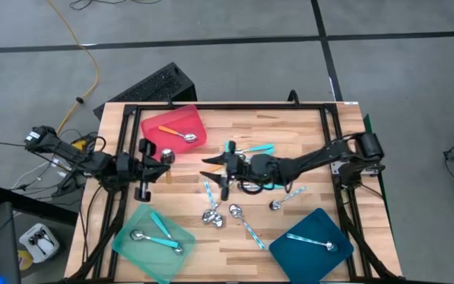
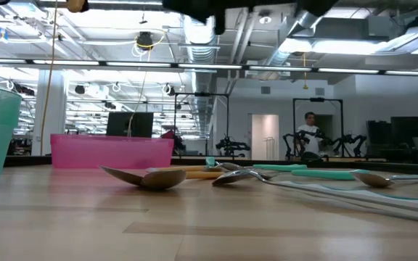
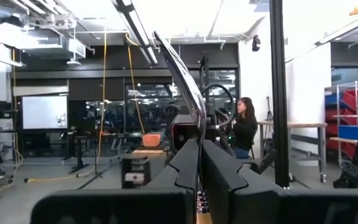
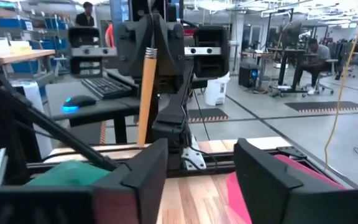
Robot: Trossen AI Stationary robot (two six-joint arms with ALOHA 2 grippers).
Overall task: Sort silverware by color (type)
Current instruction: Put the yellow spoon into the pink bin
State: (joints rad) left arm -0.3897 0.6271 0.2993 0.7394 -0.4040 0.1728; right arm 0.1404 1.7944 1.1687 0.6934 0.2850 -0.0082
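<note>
The left gripper [image 1: 158, 158], its fingers clamped on an orange-handled spoon [image 4: 146, 87] held near upright above the desk [image 1: 306, 130], hangs just beside the red tray [image 1: 197, 120]; the right gripper [image 1: 212, 164] faces it, fingers spread and empty.

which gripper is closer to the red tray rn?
Left. The left gripper, shut on an orange-handled spoon, sits right at the red tray's lower corner. The right gripper, open, is farther off toward the table's middle.
</note>
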